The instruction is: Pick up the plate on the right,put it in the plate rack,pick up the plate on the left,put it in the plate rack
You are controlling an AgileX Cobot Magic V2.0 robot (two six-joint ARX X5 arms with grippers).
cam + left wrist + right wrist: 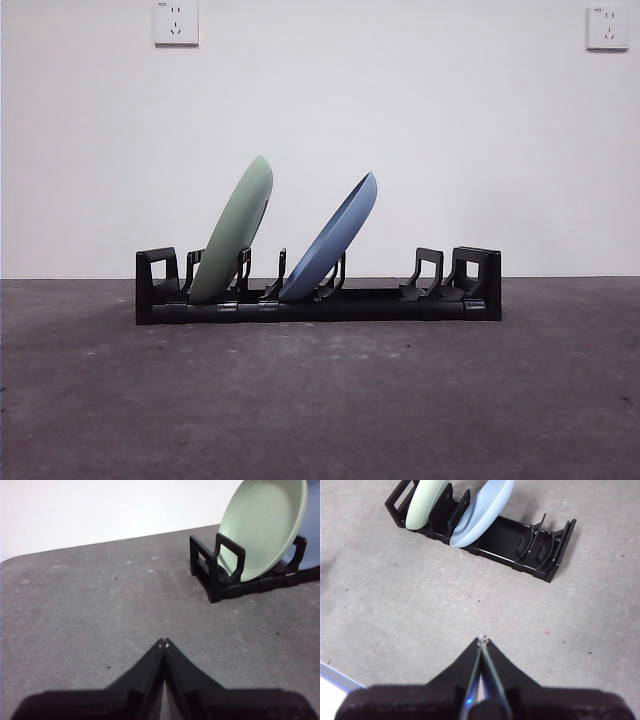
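Both plates are seen lodged in the plate rack (318, 300), the green plate (232, 243) near one boxy end and the blue plate (330, 238) beside it, while the left hand (163, 642) and right hand (482, 639) are held pressed together, empty, well clear of the rack, so nothing appears left.

Your left gripper (164, 642) and right gripper (482, 639) both hang clear above the table with jaws pressed together, holding nothing, and neither arm shows in the front view.

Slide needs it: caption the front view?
Green plate and blue plate lean rightward in the black plate rack on a grey table.
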